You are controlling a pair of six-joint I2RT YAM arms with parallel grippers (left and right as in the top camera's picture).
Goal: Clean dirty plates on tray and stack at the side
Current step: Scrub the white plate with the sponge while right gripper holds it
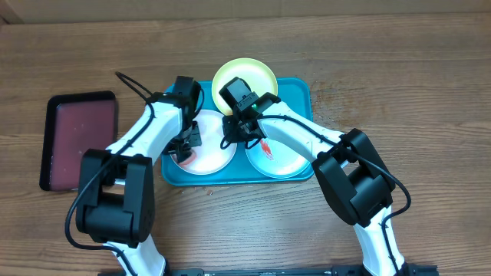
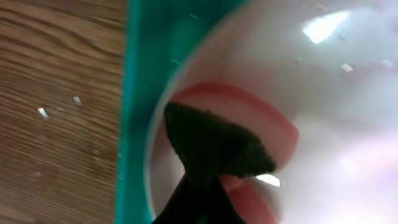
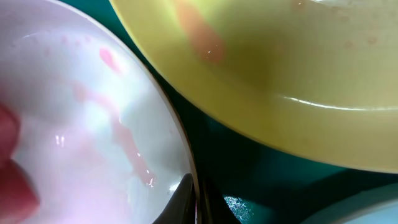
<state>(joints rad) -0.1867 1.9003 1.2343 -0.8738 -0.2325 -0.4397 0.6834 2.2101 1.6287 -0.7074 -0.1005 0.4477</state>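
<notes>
Tabletop (image 1: 430, 69) of brown wood is seen from above, with a small dark maroon tray (image 1: 79, 140) lying at the far left, apart from everything else. To its right, the large turquoise tray (image 1: 301, 90) is set near the table's middle, and all three plates are found on it. The left gripper (image 1: 186, 142) is lowered onto the white plate (image 1: 215, 159), which occupies the tray's left half. Its jaws are clenched, and in the wrist view the dark fingertips hold a sponge against the plate near its rim. The yellow-green plate (image 1: 261, 75) is placed at the tray's far edge, between the other two and overhanging the rim. The right gripper (image 1: 234, 138) is held low over the gap between the white plate and the pale mint plate (image 1: 285, 162), jaws closed tight on the white plate's rim. In its wrist view pink streaks (image 3: 127, 149) are seen on the white plate and an orange-red blot (image 3: 200, 37) on the yellow-green one. The pale mint plate, in the tray's right half, is marked by a red streak (image 1: 265, 147).
</notes>
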